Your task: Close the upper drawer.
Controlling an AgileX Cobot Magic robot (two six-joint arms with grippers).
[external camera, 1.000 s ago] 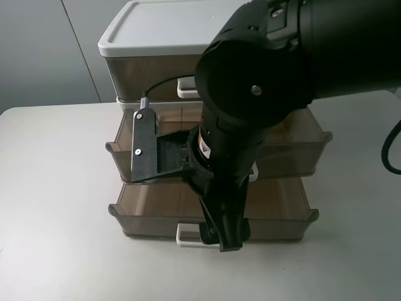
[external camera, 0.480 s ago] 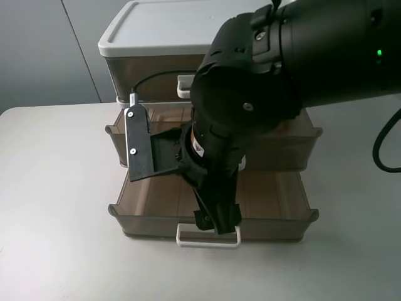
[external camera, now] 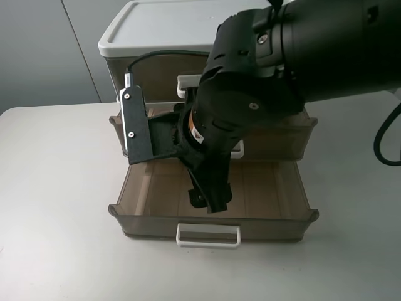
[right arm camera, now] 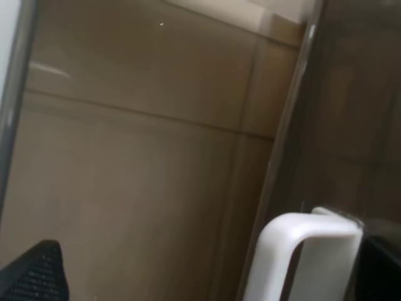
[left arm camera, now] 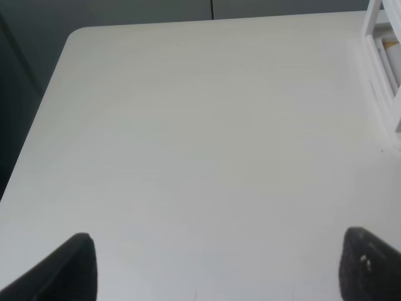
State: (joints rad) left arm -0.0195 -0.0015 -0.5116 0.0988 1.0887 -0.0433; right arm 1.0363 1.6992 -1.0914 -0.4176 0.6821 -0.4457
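White tabletop (external camera: 50,188) all around; at frame centre the smoky brown translucent plastic upper drawer (external camera: 282,135) still juts out clearly, part open, with a good way left to push. Black right gripper (external camera: 210,199), fingers spread wide, sits beside its white loop handle (right arm camera: 301,251).

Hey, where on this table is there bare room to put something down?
The table is bare left of the drawer unit and along the front edge before the open bottom drawer. The middle is crowded: the right pincer hangs over that drawer.
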